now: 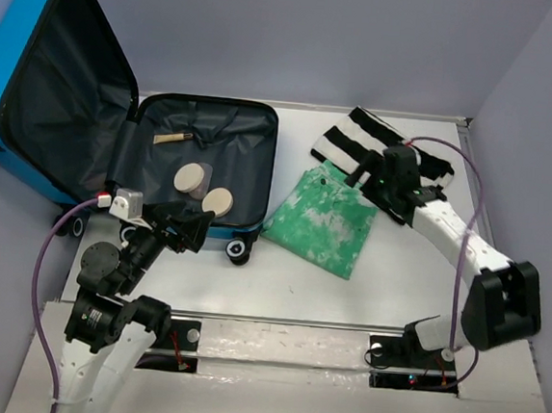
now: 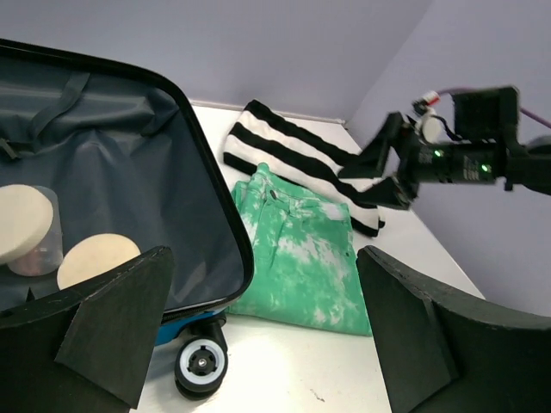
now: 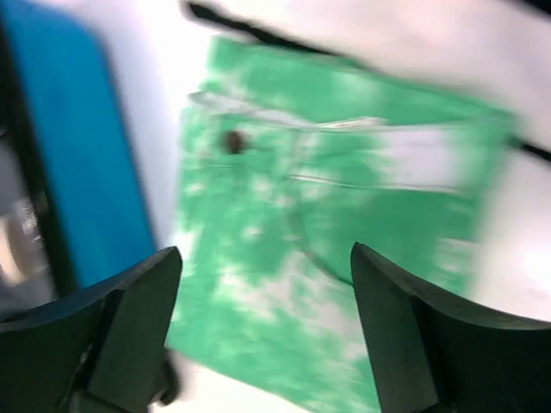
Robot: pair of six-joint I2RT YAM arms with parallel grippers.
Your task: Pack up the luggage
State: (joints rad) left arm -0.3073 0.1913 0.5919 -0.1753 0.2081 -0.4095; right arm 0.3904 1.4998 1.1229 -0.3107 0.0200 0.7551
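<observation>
While open, luggage (image 1: 22, 73) beside left gripper (image 1: 190, 226)

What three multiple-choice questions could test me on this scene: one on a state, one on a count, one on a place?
1. The blue suitcase is:
A) open, with its lid raised
B) zipped shut
C) standing upright on its wheels

2. How many round tan-topped jars lie inside it?
A) one
B) four
C) two

3. Where are the green trousers?
A) inside the suitcase
B) on the table beside the suitcase
C) draped over the raised lid

Answers:
1. A, since its dark inside is in plain sight.
2. C, since two sit side by side in the top view.
3. B, since they lie flat on the table to the right of the suitcase.
</observation>
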